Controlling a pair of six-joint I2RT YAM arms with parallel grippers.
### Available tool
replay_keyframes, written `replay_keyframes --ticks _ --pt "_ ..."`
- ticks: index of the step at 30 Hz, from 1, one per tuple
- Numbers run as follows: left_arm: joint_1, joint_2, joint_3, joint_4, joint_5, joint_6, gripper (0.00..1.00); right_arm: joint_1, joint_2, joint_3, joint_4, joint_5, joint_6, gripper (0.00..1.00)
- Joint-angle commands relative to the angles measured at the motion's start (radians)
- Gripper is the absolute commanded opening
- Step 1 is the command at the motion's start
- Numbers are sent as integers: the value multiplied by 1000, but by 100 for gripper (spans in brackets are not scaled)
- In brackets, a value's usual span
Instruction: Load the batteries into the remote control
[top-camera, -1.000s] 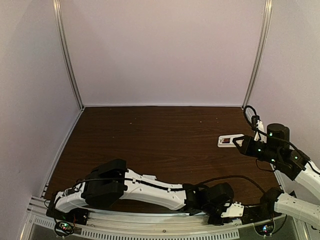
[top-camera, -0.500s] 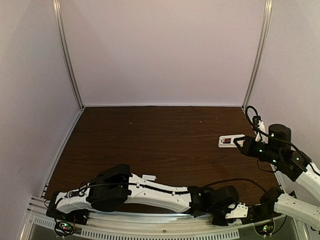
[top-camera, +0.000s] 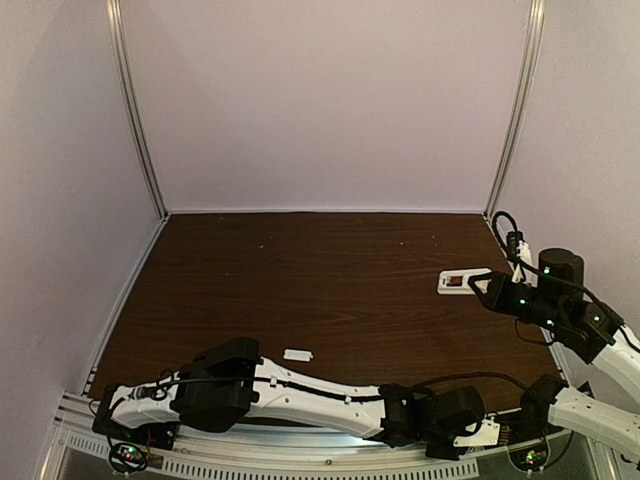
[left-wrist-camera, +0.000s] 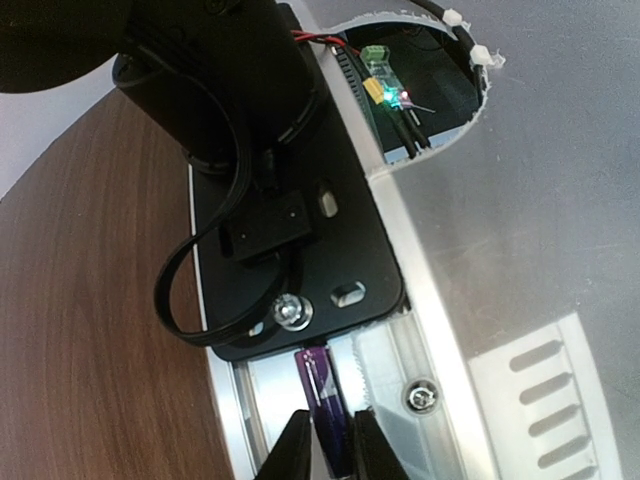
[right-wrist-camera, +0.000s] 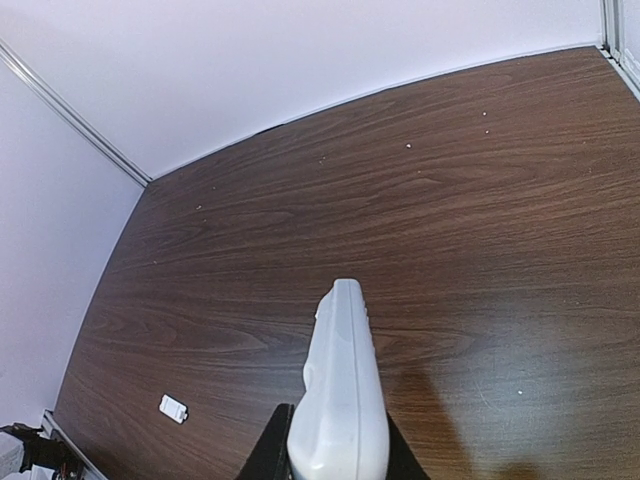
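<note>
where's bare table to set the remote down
The far and middle table, from the back wall to the small white cover, is bare. Crowded: the near edge, where the left arm lies, jaws around a battery, and the right side, where the right arm holds the remote control in its jaws.

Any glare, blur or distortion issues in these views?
Top external: soft overall, even light. Left wrist: metal rail washes out bright, battery is sharp. Right wrist: wide-angle bends the wall edge; remote control casts a dim shadow on the table.
</note>
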Motion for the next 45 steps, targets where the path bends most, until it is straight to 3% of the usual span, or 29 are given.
replay_keyframes --ticks 1,20,27,33,38,45 --pt "45 13 -30 -72 -98 7 16 -9 -15 8 1 8 -10 0" --pt "56 31 -32 -165 -80 -74 15 -12 -34 13 -4 13 -11 0" --pt "56 60 32 -208 -83 -77 16 -13 -29 15 2 8 -8 0" --pt "56 4 -94 -176 -103 -102 17 -13 -38 39 -26 17 -21 0" --pt "60 50 32 -220 -78 -89 21 -15 -32 33 -13 14 -13 0" --pt "60 -1 -92 -169 -60 -88 14 -15 -26 36 -9 11 -16 0"
